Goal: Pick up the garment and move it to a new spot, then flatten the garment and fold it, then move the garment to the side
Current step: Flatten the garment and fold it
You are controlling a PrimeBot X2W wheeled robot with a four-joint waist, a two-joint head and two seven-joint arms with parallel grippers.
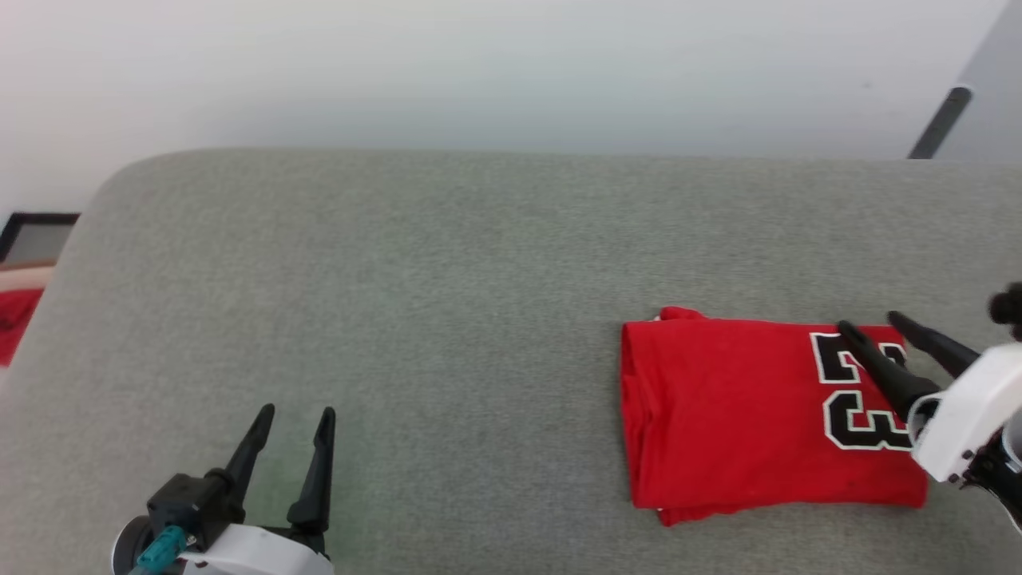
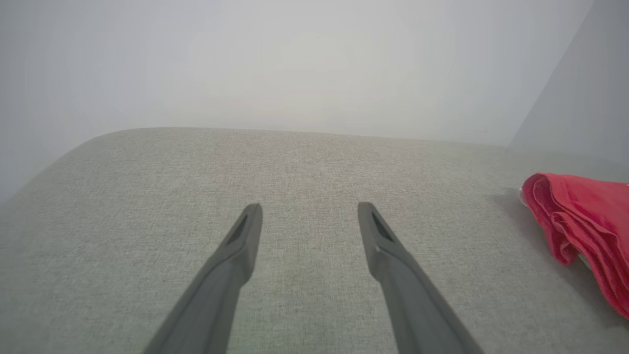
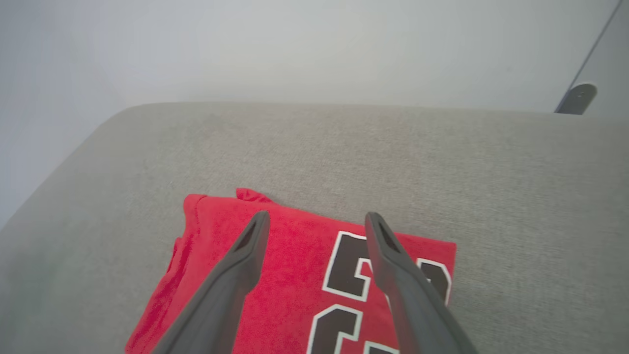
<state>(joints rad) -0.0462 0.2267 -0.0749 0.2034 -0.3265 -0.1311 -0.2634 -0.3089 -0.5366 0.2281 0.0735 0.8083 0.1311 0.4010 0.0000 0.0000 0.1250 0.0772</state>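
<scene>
The garment [image 1: 734, 411], a red shirt with a black white-outlined "23", lies folded into a flat rectangle on the right part of the grey surface [image 1: 447, 303]. My right gripper [image 1: 870, 323] hovers over its right end, fingers spread and open, with nothing between them. The right wrist view shows those fingers [image 3: 236, 268] above the garment [image 3: 290, 265] and its number. My left gripper [image 1: 299, 411] hovers open at the lower left, far from the shirt. Along the right edge of the left wrist view, the garment's stacked folded edge [image 2: 585, 226] is seen beyond the open left gripper [image 2: 309, 211].
The grey padded surface has a rounded far-left corner and a pale wall behind it. A red cloth [image 1: 16, 319] and a dark-framed object [image 1: 36, 231] lie off the surface at the left. A dark bar [image 1: 938, 124] leans at the far right.
</scene>
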